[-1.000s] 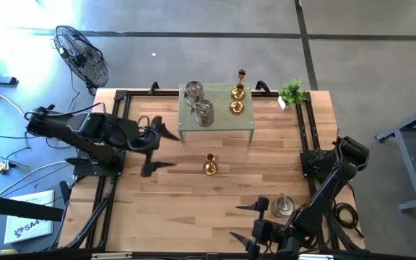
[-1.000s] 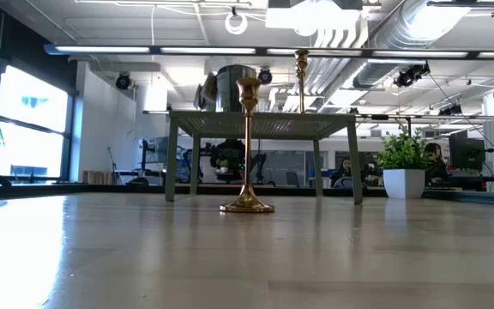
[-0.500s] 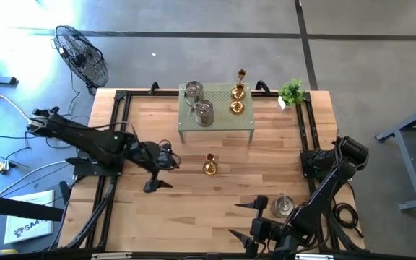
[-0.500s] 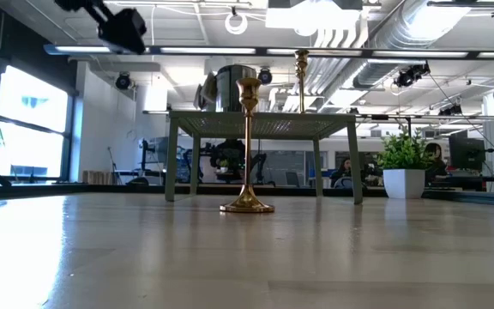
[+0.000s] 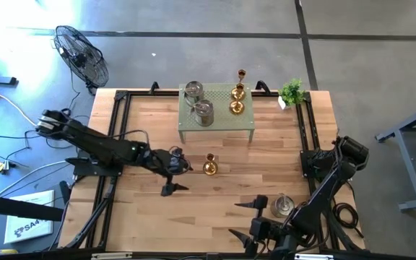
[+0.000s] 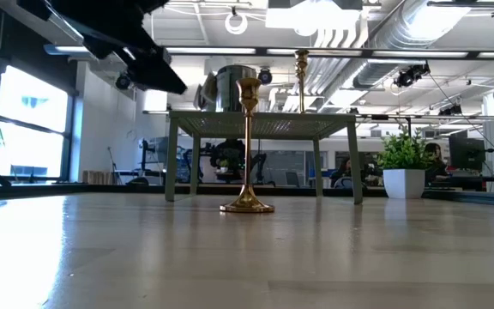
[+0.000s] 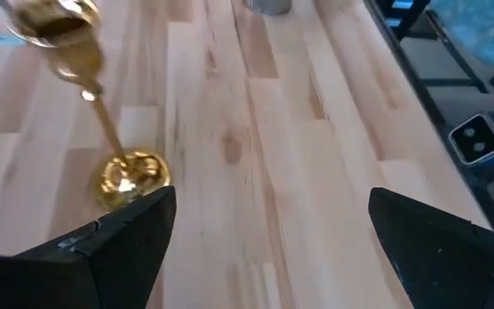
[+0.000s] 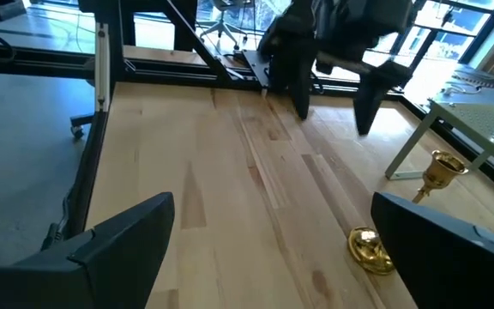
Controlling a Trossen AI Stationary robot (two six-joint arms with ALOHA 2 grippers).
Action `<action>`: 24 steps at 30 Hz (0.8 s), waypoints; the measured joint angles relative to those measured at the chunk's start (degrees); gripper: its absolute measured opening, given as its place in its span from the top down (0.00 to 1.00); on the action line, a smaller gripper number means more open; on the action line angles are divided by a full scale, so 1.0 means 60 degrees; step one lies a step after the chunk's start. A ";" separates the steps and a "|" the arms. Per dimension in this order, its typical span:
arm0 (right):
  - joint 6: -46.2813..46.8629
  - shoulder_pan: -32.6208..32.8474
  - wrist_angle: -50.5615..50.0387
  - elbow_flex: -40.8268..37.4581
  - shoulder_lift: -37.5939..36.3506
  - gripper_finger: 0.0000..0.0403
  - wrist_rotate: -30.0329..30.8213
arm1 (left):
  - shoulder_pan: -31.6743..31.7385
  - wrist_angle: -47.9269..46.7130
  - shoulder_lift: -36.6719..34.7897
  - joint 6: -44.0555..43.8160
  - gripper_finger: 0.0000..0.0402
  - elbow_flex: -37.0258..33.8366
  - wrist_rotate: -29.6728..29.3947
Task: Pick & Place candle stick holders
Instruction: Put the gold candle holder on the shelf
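**Left gripper wide open beside the lone gold holder**

Nearest the front edge sits the right gripper (image 5: 245, 220), fingers spread wide and holding nothing, with a silver holder (image 5: 284, 205) just beside it on the table (image 5: 143, 209). That arm is parked at its own corner.

Mid-table now: the left gripper (image 5: 178, 177) hangs above the wood, jaws apart and empty. Just past its fingertips stands a gold holder (image 5: 209, 165), upright, not touching either finger. From the left wrist the same gold holder (image 7: 101, 129) shows ahead of one finger (image 7: 110, 249), off to that side and not in the gap between the two.

Beyond the gripper, the green stand (image 5: 217, 115) carries two silver holders (image 5: 198, 102) on one side and two gold ones (image 5: 237, 100) on the other. The third gold stem (image 5: 241, 74) is in front of the stand. A potted plant (image 5: 291, 92) sits at the far corner.
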 joint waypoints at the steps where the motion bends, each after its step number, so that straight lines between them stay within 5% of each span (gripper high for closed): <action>1: -0.0002 0.0000 0.0003 -0.0003 0.0000 0.03 -0.0036 | 0.0000 0.0161 0.0218 0.0020 0.06 -0.0004 0.0068; 11: 0.0105 0.0000 0.0042 0.0000 -0.0004 0.03 -0.0223 | 0.0007 0.1291 0.1773 0.0084 0.06 0.0033 -0.0946; 24: 0.0191 0.0000 0.0041 -0.0001 -0.0004 0.03 -0.0249 | 0.0007 0.1677 0.1996 0.0124 0.06 0.0026 -0.2267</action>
